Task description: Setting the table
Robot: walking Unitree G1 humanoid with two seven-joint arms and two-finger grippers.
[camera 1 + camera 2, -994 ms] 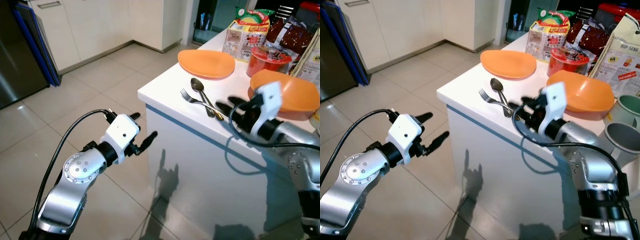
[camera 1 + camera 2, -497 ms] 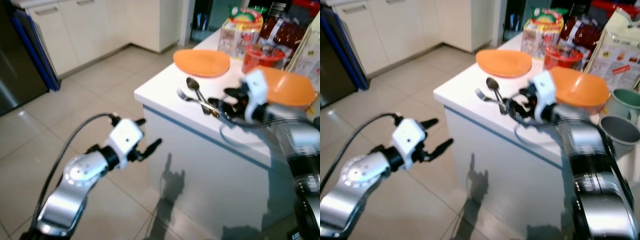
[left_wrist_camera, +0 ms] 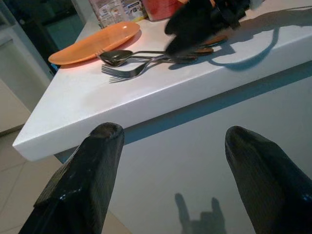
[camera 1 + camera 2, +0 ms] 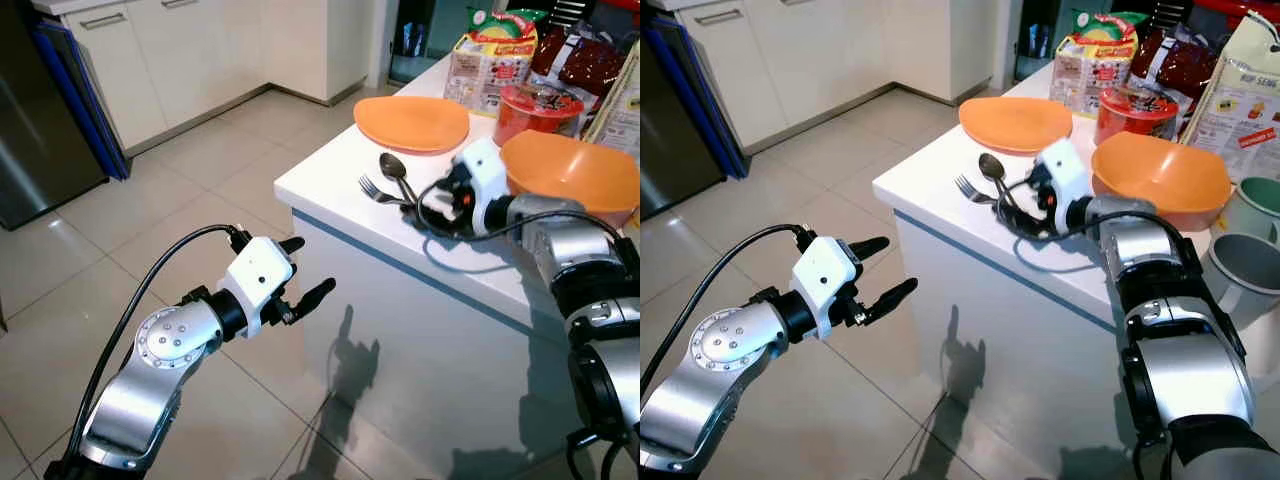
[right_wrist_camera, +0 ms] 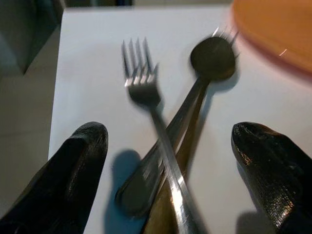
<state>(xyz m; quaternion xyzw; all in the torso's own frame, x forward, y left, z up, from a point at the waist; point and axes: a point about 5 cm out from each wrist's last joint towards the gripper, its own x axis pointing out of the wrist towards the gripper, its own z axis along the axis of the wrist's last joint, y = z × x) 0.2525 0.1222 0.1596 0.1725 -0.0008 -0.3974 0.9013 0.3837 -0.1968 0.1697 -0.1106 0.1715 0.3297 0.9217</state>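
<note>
Two forks (image 5: 146,92) and one spoon (image 5: 204,73) lie crossed on the white desk (image 4: 330,185), one orange plate (image 4: 412,123) just behind and one orange bowl (image 4: 568,172) near the food packets (image 4: 1110,55). The right gripper (image 5: 170,161) reaches low over the cutlery handles, fingers released. The left gripper (image 4: 305,272) hovers off the desk corner, fingers spread.

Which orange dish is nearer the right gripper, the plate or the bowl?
The bowl, just beside the right gripper's wrist; the flat plate lies farther back, past the forks and spoon.
</note>
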